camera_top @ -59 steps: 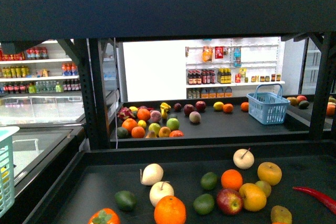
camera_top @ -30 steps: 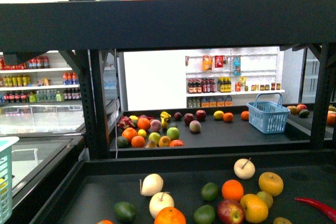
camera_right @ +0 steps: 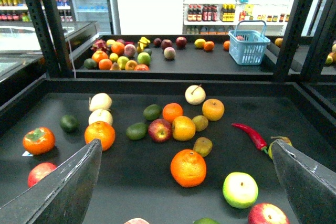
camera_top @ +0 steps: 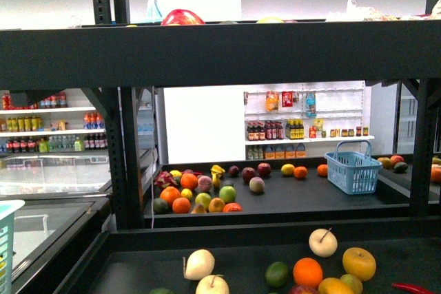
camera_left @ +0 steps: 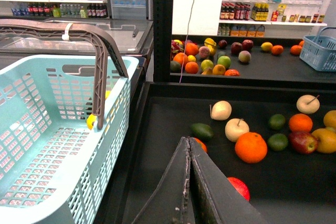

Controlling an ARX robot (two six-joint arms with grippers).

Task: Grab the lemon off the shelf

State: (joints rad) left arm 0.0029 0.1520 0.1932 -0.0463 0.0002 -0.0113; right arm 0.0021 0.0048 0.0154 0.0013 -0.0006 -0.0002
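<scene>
the front camera looks level through the shelf [camera_top: 220,53] toward the far wall, while both wrist cameras look forward across the same fruit-covered lower tier.

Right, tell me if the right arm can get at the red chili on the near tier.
Probably yes. The chili lies in the open on the shelf, with nothing on top of it. The jaws stand wide open over that same tier, and no post or fruit lies between.
</scene>
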